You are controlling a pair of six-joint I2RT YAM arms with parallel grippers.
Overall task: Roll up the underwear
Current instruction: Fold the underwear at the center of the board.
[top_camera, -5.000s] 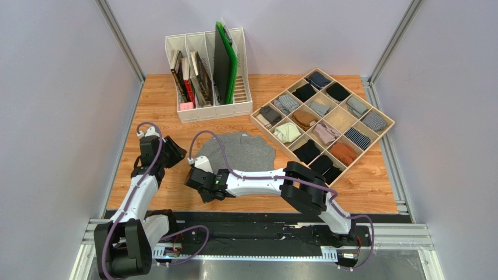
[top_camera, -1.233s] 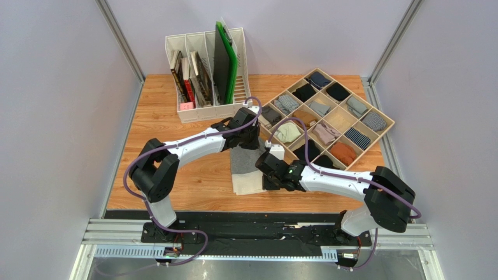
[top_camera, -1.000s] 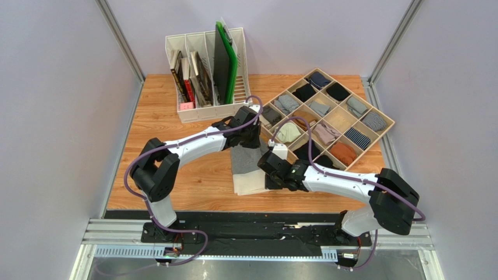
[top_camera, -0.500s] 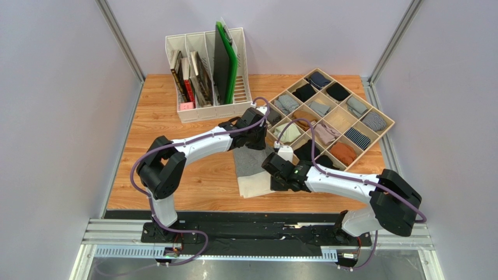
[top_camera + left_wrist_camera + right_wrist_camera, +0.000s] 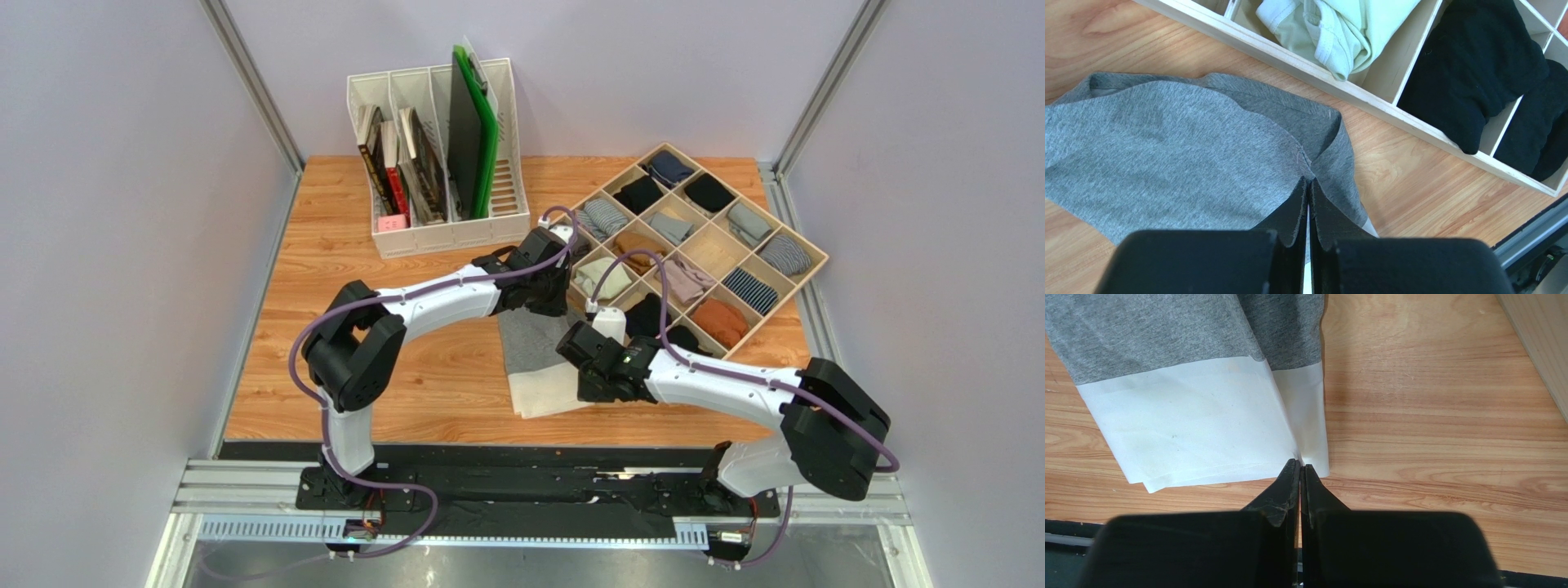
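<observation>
The underwear (image 5: 536,355) lies folded into a narrow strip on the wooden table, grey knit at the far end and white waistband (image 5: 1186,422) at the near end. My left gripper (image 5: 537,309) reaches across to the far end. In the left wrist view it (image 5: 1309,181) is shut, and the grey fabric (image 5: 1180,159) creases into its tips. My right gripper (image 5: 581,387) is at the near right corner. The right wrist view shows it (image 5: 1301,464) shut on the waistband's folded edge. No lettering shows on the band.
A wooden organizer tray (image 5: 803,251) of rolled garments stands just right of the underwear; its wall (image 5: 1389,104) is close to my left gripper, with a pale green garment (image 5: 1333,24) and black bundles (image 5: 1468,79) inside. A white file holder (image 5: 442,233) with books stands behind.
Both grippers, still shut, have shifted to the right over the last second. The folded underwear has slid right with them, closer to the organizer tray.
</observation>
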